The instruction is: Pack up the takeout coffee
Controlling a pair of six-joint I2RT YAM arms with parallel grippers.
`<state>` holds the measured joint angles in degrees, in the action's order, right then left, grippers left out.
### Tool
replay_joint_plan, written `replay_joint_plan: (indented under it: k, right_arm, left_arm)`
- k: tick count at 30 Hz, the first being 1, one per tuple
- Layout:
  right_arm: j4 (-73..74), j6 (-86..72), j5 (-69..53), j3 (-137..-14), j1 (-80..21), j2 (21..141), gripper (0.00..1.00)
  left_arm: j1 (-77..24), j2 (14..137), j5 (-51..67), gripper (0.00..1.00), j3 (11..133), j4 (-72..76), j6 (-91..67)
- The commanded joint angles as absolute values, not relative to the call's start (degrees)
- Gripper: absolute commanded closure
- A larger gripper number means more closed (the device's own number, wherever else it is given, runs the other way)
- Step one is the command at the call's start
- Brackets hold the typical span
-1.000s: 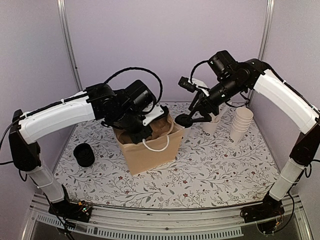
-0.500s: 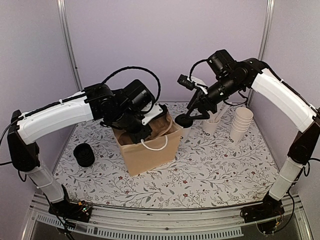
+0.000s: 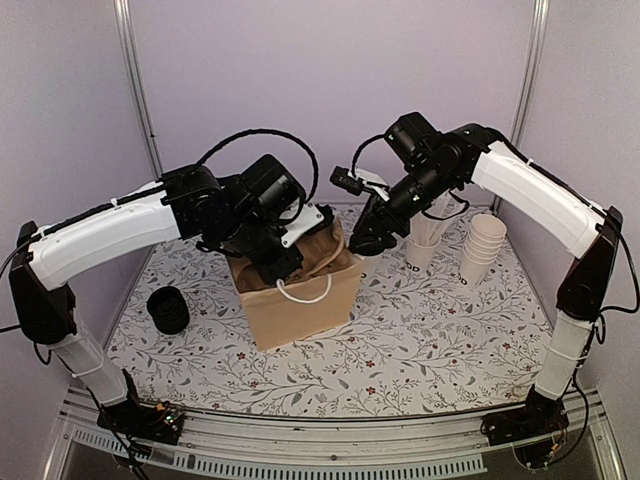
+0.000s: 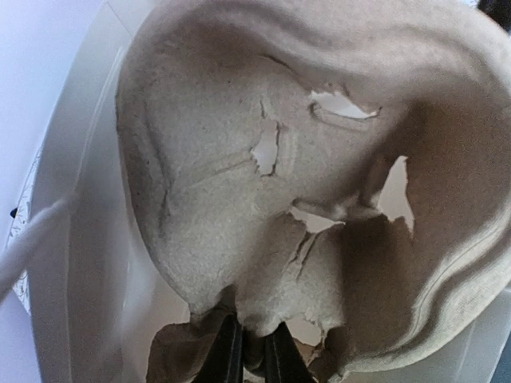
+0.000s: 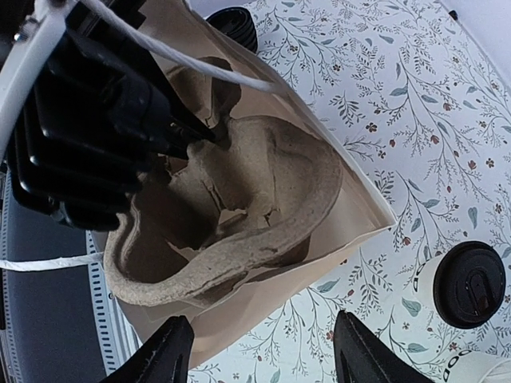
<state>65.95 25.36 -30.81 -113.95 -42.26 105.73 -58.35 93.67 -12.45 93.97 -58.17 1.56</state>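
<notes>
White, black-lidded coffee cup (image 5: 467, 283) stands upright on tabletop (image 5: 415, 96); left tool (image 4: 251, 359) clamps pulp carrier (image 4: 239, 159) edge; right tool (image 5: 267, 355) spread wide, holding nothing

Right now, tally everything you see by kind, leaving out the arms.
Brown paper bag: 1
Pulp cup carrier: 1
Lidded coffee cup: 1
Stack of lidless cups: 1
Cup of straws: 1
Stack of black lids: 1
Total: 6
</notes>
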Motion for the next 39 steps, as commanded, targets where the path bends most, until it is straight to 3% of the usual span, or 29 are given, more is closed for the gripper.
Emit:
replay_joint_plan:
  k: [1, 20, 30, 39]
  right_arm:
    - [65.9, 24.9, -32.4, -115.2, -42.6, 105.7, 0.37]
    - [63.9, 21.8, -26.7, -111.6, -47.5, 104.6, 0.50]
    - [64.3, 20.6, -28.6, -114.4, -48.2, 106.2, 0.37]
    - [62.0, 19.3, -16.8, -111.7, -48.0, 105.5, 0.36]
  left_arm:
    - [-58.9, 93.1, -12.2, 0.90, 94.0, -57.8, 0.8]
    - [-59.2, 92.9, -13.2, 0.91, 93.9, -59.0, -1.2]
    - [-59.4, 93.6, -15.0, 0.91, 94.7, -61.5, -2.3]
    - [-59.5, 93.9, -16.1, 0.92, 96.4, -62.8, -2.7]
